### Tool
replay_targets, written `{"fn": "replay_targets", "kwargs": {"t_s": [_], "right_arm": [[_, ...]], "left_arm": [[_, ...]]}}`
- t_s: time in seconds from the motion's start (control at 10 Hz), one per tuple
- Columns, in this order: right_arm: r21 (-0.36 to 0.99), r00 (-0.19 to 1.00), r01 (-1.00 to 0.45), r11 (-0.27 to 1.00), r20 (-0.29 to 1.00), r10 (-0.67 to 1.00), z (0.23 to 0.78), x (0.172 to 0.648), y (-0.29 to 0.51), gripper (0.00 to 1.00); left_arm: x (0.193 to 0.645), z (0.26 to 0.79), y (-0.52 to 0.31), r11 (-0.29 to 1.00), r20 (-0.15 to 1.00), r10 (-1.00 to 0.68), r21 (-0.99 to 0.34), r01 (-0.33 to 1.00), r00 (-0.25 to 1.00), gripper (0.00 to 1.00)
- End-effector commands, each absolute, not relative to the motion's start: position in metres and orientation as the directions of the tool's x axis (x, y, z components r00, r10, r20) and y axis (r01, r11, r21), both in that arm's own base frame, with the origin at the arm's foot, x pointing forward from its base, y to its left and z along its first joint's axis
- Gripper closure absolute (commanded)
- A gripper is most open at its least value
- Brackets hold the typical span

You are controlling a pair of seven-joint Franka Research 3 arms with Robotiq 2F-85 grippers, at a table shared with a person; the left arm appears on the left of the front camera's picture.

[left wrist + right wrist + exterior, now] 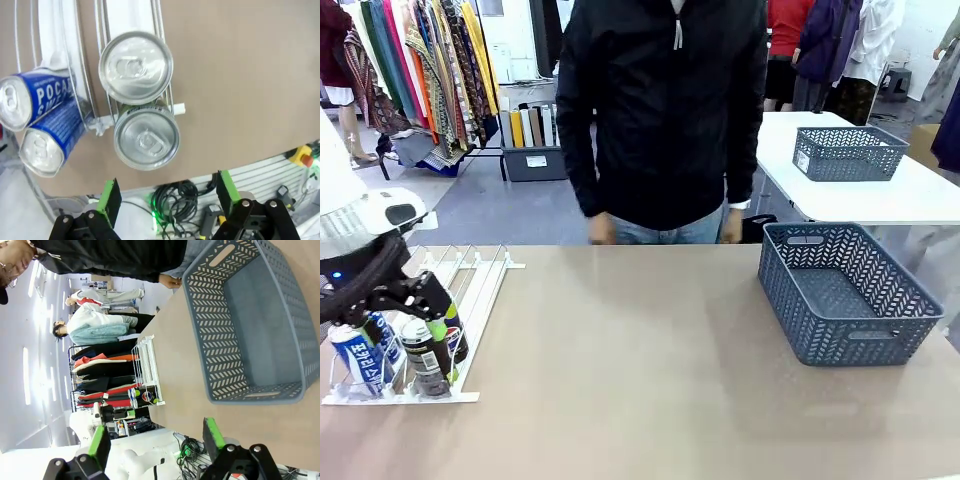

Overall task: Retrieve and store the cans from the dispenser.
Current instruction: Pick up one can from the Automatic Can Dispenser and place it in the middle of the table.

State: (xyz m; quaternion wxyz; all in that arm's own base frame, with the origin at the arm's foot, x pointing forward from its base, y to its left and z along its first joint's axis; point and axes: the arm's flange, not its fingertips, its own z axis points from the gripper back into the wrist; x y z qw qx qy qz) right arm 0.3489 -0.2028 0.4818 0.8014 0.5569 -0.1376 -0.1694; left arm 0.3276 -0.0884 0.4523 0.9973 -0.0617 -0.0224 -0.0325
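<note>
A wide tan table (640, 400) spans the front view, and a person in a dark jacket (665, 110) stands at its far edge with both hands low by the tabletop. On the robot's right side of the table sits a blue-grey mesh basket (865, 342) with nothing in it. The dispenser (480, 272) lies flat at the near left corner, its thin rails running toward the robot and its front stops nearest the camera. The left gripper (167, 196) hangs over the front end of that rack with its jaws spread as wide as they go and nothing between them; in the wrist view the green pads (109, 196) stand clear of the cans. The right gripper (155, 437) is likewise spread wide and empty, looking toward the basket. Four cans rest at the front stops: two blue-and-white Pocari cans (47, 145) in the lanes farther from the middle of the table, and beside them two dark cans (146, 142), one right behind the other in a single lane, silver tops facing the left wrist camera.
</note>
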Motion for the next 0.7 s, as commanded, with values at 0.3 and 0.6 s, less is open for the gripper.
{"fn": "replay_targets", "kwargs": {"t_s": [0.3,0.6], "right_arm": [[0.939,0.909,0.110,0.325,0.037,-0.416,0.483,0.348,-0.204,0.00],[0.939,0.909,0.110,0.325,0.037,-0.416,0.483,0.348,-0.204,0.00]], "left_arm": [[0.342,0.417,-0.091,0.996,0.011,-0.070,-0.055,0.070,0.998,0.00],[0.343,0.411,-0.087,0.996,0.039,-0.068,-0.057,0.070,0.997,0.00]]}}
